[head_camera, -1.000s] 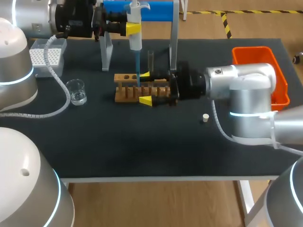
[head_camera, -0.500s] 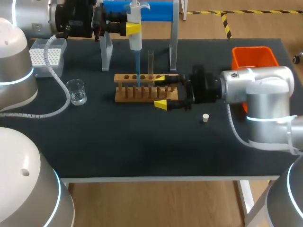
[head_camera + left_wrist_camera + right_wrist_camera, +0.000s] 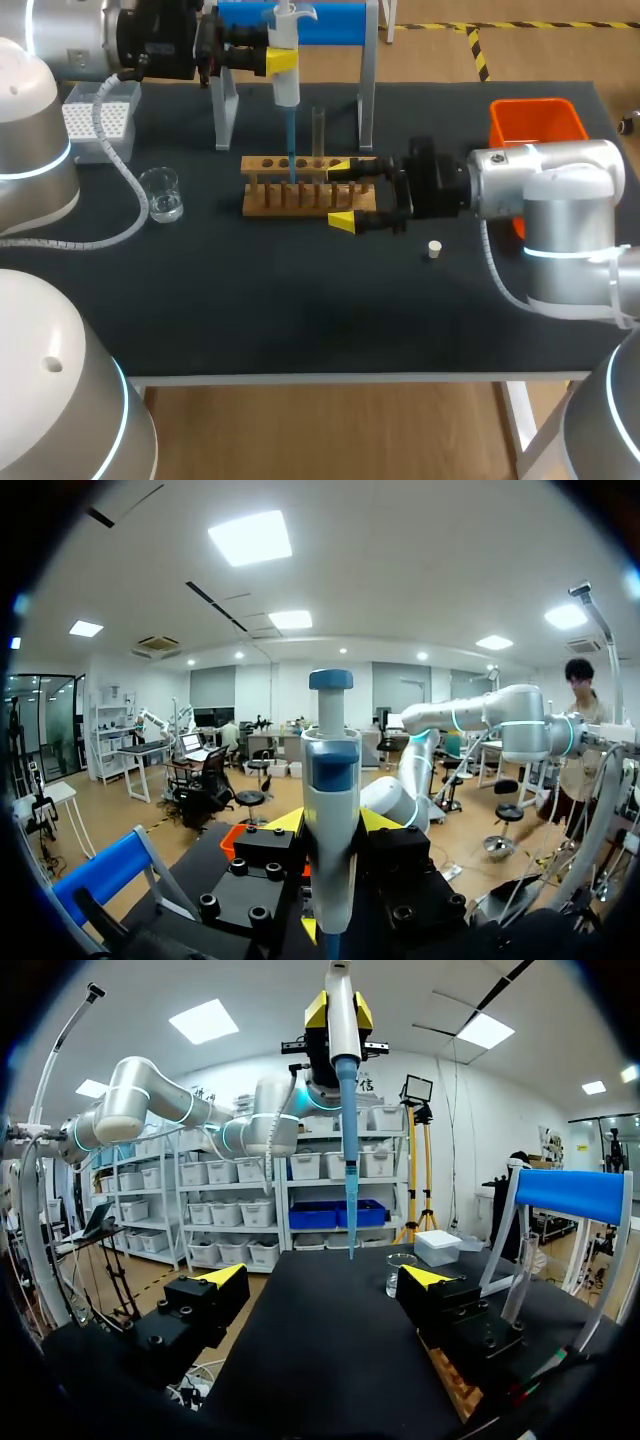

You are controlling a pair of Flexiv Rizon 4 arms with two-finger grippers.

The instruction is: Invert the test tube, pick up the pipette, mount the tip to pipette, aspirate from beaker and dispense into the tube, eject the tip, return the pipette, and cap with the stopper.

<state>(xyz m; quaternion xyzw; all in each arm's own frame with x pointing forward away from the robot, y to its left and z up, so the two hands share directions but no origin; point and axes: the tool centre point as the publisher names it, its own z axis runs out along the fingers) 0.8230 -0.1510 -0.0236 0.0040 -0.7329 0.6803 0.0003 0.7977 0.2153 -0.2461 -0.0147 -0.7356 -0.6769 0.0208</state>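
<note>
My left gripper (image 3: 281, 60) is shut on the white pipette (image 3: 286, 75), which it holds upright above the wooden rack (image 3: 305, 190). The pipette's blue tip (image 3: 290, 145) points down just left of the clear test tube (image 3: 318, 128) standing in the rack. In the left wrist view the pipette (image 3: 330, 810) fills the gap between the fingers. My right gripper (image 3: 342, 193) stands open by the rack's right end. Nothing lies between its fingers (image 3: 222, 1276). Ahead of it hang the pipette (image 3: 343, 1030) and its tip (image 3: 349, 1135). The white stopper (image 3: 434, 249) lies on the mat.
A glass beaker (image 3: 161, 193) stands at the left, with the tip box (image 3: 100, 118) behind it. The blue pipette stand (image 3: 320, 18) rises behind the rack. An orange bin (image 3: 540, 125) sits at the back right.
My right gripper has drawn back to the right along the rack, still open, and has kept still for the last half second. The left arm and pipette have not moved.
</note>
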